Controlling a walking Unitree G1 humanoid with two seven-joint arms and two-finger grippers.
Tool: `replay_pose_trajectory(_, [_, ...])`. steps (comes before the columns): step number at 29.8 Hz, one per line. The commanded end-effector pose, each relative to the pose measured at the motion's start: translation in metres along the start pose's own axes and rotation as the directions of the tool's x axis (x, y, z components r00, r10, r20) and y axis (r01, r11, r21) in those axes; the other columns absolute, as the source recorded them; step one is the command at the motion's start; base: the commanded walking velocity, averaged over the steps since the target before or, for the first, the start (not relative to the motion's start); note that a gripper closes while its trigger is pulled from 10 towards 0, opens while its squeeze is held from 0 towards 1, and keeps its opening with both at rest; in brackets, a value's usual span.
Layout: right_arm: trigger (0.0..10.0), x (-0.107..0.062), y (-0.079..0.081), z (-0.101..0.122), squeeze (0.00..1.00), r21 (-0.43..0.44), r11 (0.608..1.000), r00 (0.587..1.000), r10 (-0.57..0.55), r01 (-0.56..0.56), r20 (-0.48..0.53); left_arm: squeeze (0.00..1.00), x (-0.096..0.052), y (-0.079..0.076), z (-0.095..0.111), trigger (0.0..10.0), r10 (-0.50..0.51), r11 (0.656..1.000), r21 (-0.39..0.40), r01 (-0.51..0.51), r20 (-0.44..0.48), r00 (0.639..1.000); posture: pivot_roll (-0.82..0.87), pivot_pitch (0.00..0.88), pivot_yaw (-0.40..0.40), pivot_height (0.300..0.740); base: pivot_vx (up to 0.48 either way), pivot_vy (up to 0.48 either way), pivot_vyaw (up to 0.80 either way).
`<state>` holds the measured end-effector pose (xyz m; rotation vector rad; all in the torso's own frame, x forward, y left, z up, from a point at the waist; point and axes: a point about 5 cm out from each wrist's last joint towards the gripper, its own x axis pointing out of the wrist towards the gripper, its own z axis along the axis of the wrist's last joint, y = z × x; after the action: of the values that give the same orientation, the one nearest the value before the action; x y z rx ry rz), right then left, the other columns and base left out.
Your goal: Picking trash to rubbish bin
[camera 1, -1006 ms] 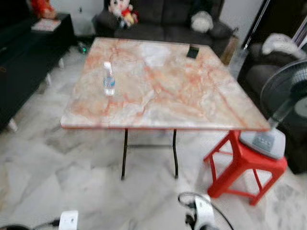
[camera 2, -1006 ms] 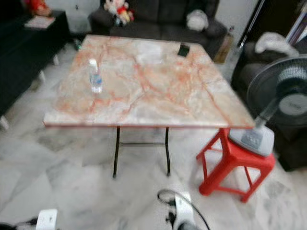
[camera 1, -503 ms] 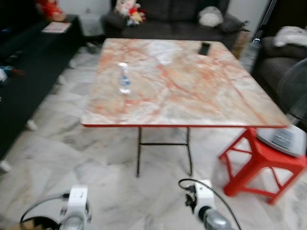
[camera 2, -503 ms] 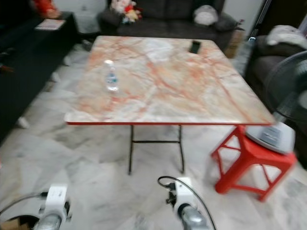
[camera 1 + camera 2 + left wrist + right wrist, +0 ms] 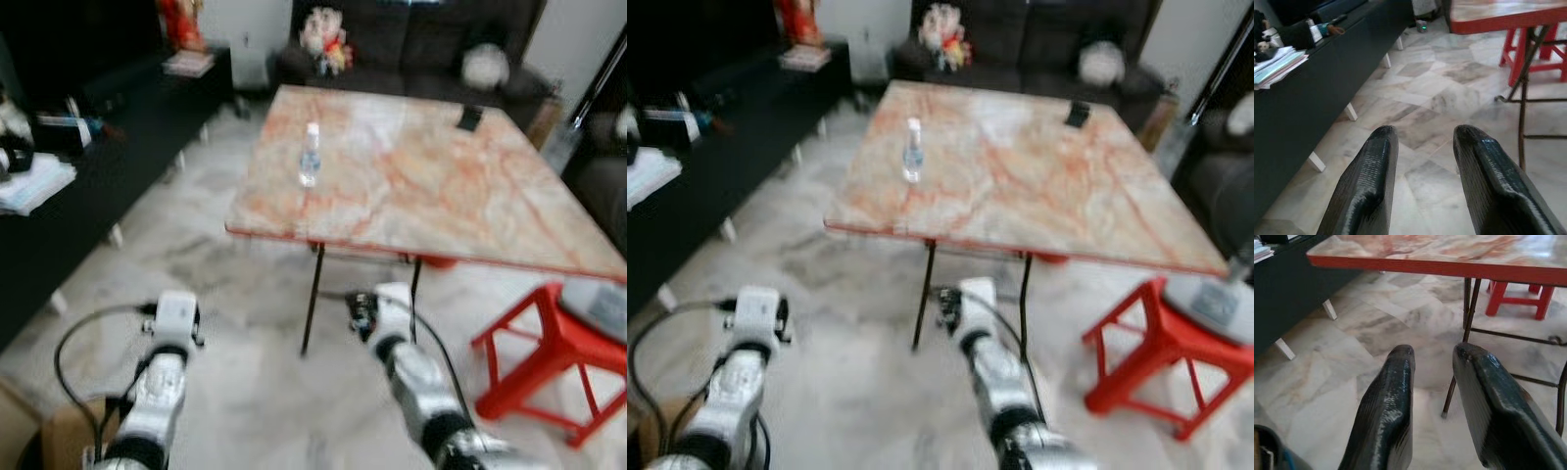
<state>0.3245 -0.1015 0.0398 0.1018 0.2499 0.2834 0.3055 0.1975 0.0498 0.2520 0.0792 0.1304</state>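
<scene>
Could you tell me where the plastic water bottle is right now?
The water bottle stands upright on the marble-patterned table, near its left edge, ahead of both grippers.

Two silver arms raised forward, side by side: left gripper (image 5: 1422,147) with fingers parted and nothing between them, right gripper (image 5: 1432,362) likewise parted and empty, both angled slightly downward.
</scene>
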Motion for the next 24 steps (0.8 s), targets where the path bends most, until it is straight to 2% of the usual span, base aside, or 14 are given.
replay_pose_trajectory(1, [10.0,-0.0021,-0.0083,0.0009,0.0,0.013,1.0,1.0,-0.028,0.028,0.013,0.0,0.0041,-0.0061,0.0095,10.0,-0.014,1.0,-0.001,0.014,0.03,0.999,0.02,0.0,-0.05,0.74,0.0,0.0,0.0])
replay_pose_trajectory(4, [10.0,-0.0015,-0.007,0.0019,0.0,0.028,0.999,0.999,-0.026,0.025,0.022,0.0,0.0049,-0.0081,0.0116,10.0,-0.01,1.0,0.023,0.009,0.037,0.999,0.02,0.0,-0.047,0.74,0.0,-0.394,0.0])
replay_pose_trajectory(8, [10.0,-0.0023,-0.0082,0.0011,0.0,0.03,0.999,0.999,-0.027,0.026,0.023,0.0,0.0035,-0.0108,0.0127,10.0,-0.009,1.0,-0.011,0.009,0.036,0.999,0.01,0.0,-0.047,0.74,0.0,-0.425,0.0])
replay_pose_trajectory(15, [10.0,-0.0033,-0.0102,0.001,0.0,0.022,1.0,1.0,-0.007,0.007,0.024,0.0,0.0031,-0.007,0.0136,10.0,0.015,0.999,-0.047,-0.013,0.037,0.999,0.01,0.0,-0.048,0.74,0.0,0.0,0.0])
replay_pose_trajectory(19, [10.0,-0.0039,-0.0158,0.0027,0.0,0.009,1.0,0.999,-0.02,0.019,0.026,0.0,0.0039,-0.0053,0.015,10.0,0.024,0.999,-0.036,-0.023,0.041,0.999,0.01,0.0,-0.053,0.74,0.0,0.0,0.0])
replay_pose_trajectory(24, [10.0,-0.0047,-0.0159,0.0012,0.0,0.018,1.0,0.999,-0.026,0.026,0.026,0.0,0.0042,-0.0037,0.0154,10.0,0.041,0.998,-0.055,-0.039,0.039,0.998,0.01,0.0,-0.054,0.74,0.0,-0.271,0.0])
